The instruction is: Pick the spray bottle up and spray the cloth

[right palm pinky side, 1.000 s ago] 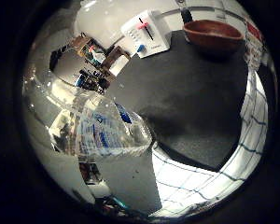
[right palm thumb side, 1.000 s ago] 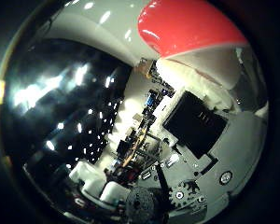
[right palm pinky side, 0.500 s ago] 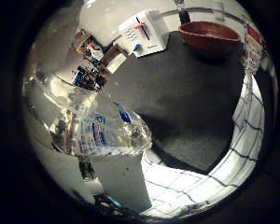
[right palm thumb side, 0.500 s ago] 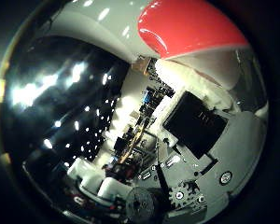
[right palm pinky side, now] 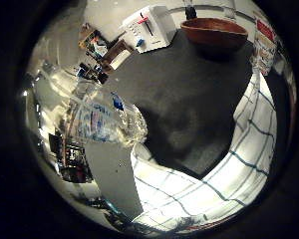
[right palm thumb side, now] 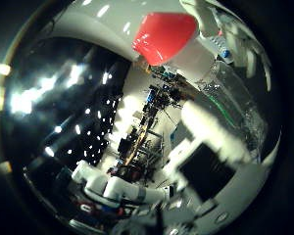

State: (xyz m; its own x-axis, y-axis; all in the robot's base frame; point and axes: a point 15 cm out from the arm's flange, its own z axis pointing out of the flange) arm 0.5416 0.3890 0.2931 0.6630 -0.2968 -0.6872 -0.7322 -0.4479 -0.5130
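The spray bottle is clear plastic with a printed label (right palm pinky side: 100, 119) and a red spray head (right palm thumb side: 164, 36). It fills much of both palm views, so it sits close against my right hand (right palm thumb side: 118, 188). White fingers (right palm thumb side: 213, 132) curl across its clear body (right palm thumb side: 237, 100). The bottle hangs above the dark table mat (right palm pinky side: 189, 89) and casts a shadow on it. The cloth (right palm pinky side: 229, 169), white with thin blue checks, lies spread on the mat beside and below the bottle.
A brown bowl (right palm pinky side: 214, 32) stands at the far side of the mat, with a white boxy appliance (right palm pinky side: 147, 27) beside it. A printed carton (right palm pinky side: 264, 42) stands near the cloth's far end. Room clutter shows beyond the table edge.
Both palm views have shifted, so the hand has turned. The red spray head now looks smaller and further from the palm, a white finger crosses the bottle, and more cloth shows.
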